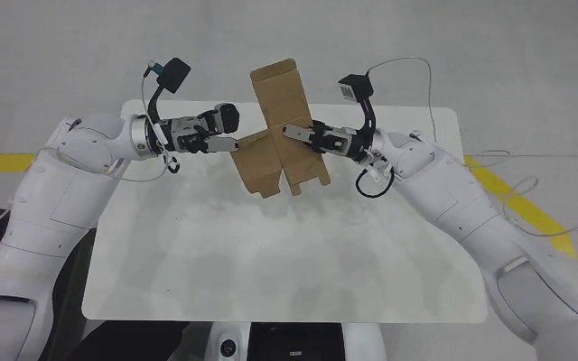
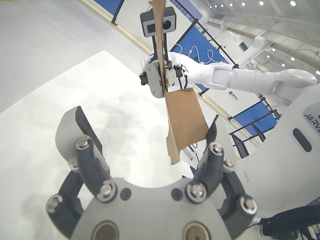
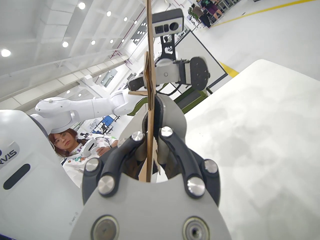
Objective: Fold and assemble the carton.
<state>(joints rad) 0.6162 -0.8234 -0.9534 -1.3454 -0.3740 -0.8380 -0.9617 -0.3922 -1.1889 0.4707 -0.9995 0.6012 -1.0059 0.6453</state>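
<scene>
- The flat brown cardboard carton [image 1: 264, 167] hangs in the air above the far half of the white table with rounded corners [image 1: 271, 271]. As far as I can judge, it does not touch the table.
- The right gripper [image 1: 291, 133] is closed firmly on the carton, near the middle of its length. In the right wrist view its fingers [image 3: 172, 116] press the board from both sides, and the board is seen edge-on between them.
- The left gripper [image 1: 237, 143] is on the opposite side of the carton. Its fingers are spread wide and it has hold of nothing.
- A brown flap [image 2: 186, 118] stands out sideways from the carton, toward the left gripper. Its corner lies just beside one fingertip [image 2: 212, 131]. I cannot say for sure whether they touch, because the corner hides part of the pad.
- The long axis of the carton runs from the far edge of the table toward the robot, across the line that joins the two grippers. The flap therefore points straight at the open left gripper, which is the nearer one for it.
- In my judgement the folding is at an early stage, because the carton is not yet a box. The next move probably asks the left gripper to take or push this flap and turn it about its crease. The thin board could bend beside the crease or slip in the right gripper.
</scene>
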